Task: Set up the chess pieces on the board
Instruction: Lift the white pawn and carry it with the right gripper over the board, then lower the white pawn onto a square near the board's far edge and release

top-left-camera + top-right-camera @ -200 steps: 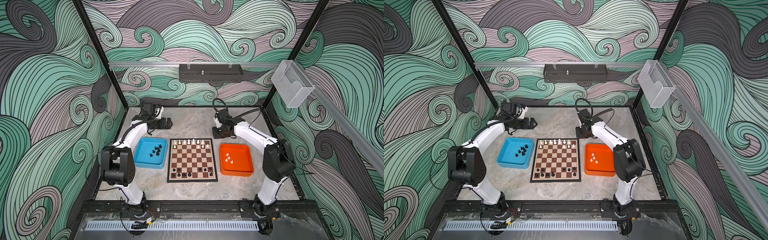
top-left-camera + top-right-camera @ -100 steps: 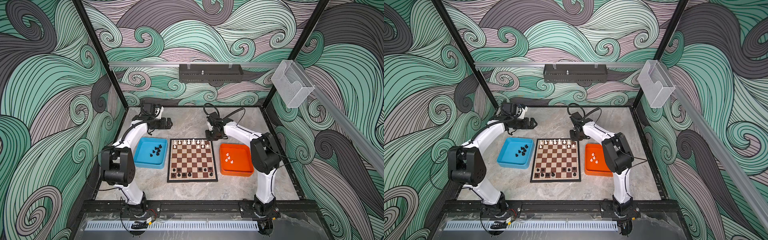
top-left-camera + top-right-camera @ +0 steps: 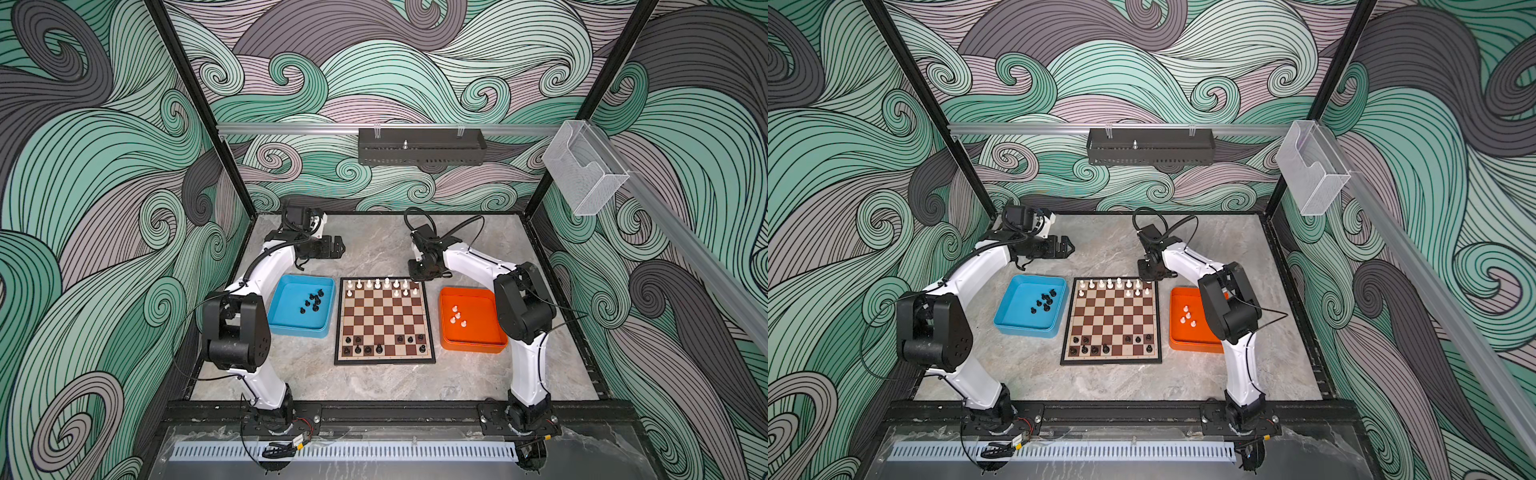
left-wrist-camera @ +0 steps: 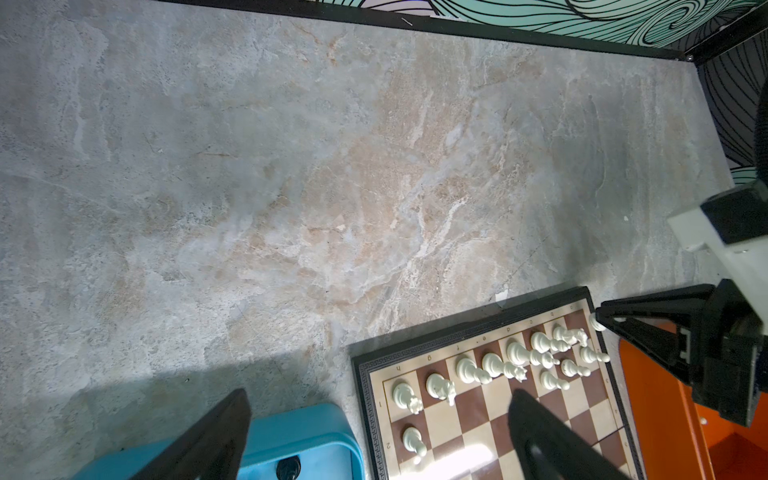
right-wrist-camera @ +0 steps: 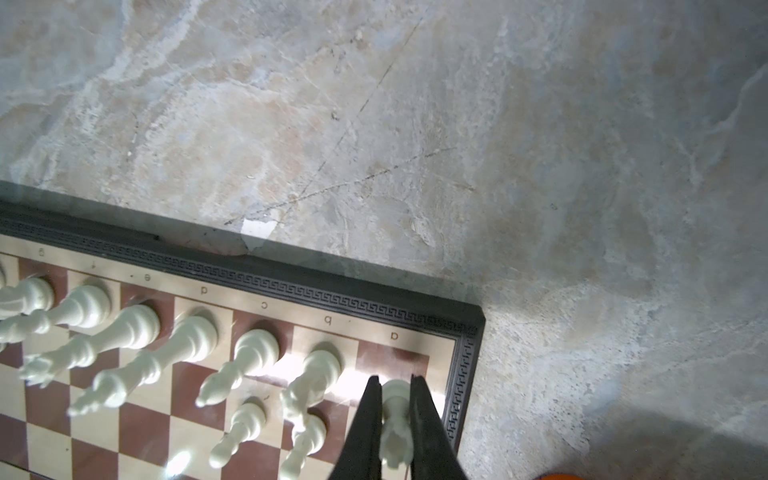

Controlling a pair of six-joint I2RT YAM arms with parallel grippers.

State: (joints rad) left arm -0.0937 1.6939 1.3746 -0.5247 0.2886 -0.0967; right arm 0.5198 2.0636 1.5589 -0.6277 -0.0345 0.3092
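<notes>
The board [image 3: 384, 320] lies flat in the middle, also shown in the other top view [image 3: 1113, 320]. White chess pieces [image 3: 377, 284] stand along its far rows and black ones [image 3: 368, 350] along its near rows. My right gripper [image 3: 417, 276] [image 5: 395, 380] is shut on a white rook [image 5: 397, 415] just above the board's far right corner square. My left gripper [image 3: 338, 251] [image 4: 378, 399] hangs open and empty above the table, behind the blue tray. The left wrist view shows the white back row [image 4: 494, 365] from the side.
A blue tray [image 3: 286, 307] left of the board holds several black pieces [image 3: 313, 300]. An orange tray [image 3: 478, 332] on the right holds several white pawns [image 3: 457, 318]. Bare marble table [image 3: 374, 245] lies behind the board.
My right arm has swung left from behind the orange tray to the board's far right corner, still shut. The left arm has not moved.
</notes>
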